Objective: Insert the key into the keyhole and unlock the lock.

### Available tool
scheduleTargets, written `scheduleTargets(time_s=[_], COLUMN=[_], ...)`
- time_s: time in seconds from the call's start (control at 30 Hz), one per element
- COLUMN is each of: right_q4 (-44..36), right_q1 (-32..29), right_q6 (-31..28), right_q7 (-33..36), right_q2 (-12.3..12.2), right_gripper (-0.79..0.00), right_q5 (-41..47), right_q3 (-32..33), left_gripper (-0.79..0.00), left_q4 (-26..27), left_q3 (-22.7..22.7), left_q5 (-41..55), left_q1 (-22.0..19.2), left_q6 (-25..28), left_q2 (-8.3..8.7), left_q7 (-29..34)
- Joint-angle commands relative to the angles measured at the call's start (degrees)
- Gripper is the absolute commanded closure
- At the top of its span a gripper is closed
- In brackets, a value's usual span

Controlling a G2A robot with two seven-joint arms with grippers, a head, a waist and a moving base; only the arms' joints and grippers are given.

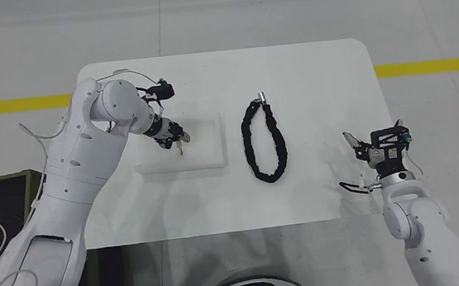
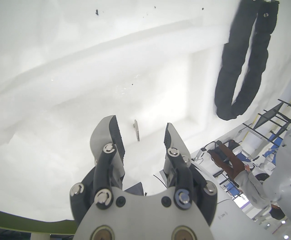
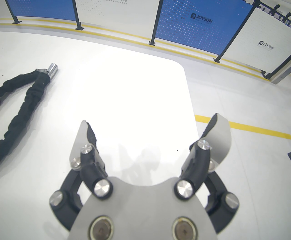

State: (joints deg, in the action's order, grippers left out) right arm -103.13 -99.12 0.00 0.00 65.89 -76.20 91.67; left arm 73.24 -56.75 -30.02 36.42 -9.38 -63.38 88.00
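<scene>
- Lock [image 3: 29,97]: black cloth sleeve, wrinkled and matt; its end piece [image 3: 52,68] is polished, shiny metal.
- Key [image 2: 136,133]: thin, dull grey metal.
- Tray [image 1: 205,149]: white foam, matt, slightly grainy.
- Left pincer [image 2: 141,122]: brushed metal, with ribbed black rubber pads [image 2: 118,136].
- Table [image 3: 136,91]: smooth white, faint sheen.

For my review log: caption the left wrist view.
Open left end effector straddles the key on the white foam tray; black chain lock lies beyond.
</scene>
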Motion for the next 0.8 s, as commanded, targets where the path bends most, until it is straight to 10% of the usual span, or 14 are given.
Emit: scheduleTargets(time_s=[0.0, 0.77], right_q4=[0.0, 0.0], right_q1=[0.0, 0.0], right_q6=[0.0, 0.0], right_q7=[0.0, 0.0], right_q2=[0.0, 0.0], right_gripper=[-0.785, -0.785], right_q5=[0.0, 0.0], right_q3=[0.0, 0.0], left_gripper=[-0.345, -0.049], left_q4=[-0.1, -2.7], left_q3=[0.9, 3.5], left_q5=[0.3, -0.8], left_q1=[-0.2, -2.1], left_q6=[-0.2, -2.2], left_q2=[0.09, 0.35], left_q7=[0.0, -0.4])
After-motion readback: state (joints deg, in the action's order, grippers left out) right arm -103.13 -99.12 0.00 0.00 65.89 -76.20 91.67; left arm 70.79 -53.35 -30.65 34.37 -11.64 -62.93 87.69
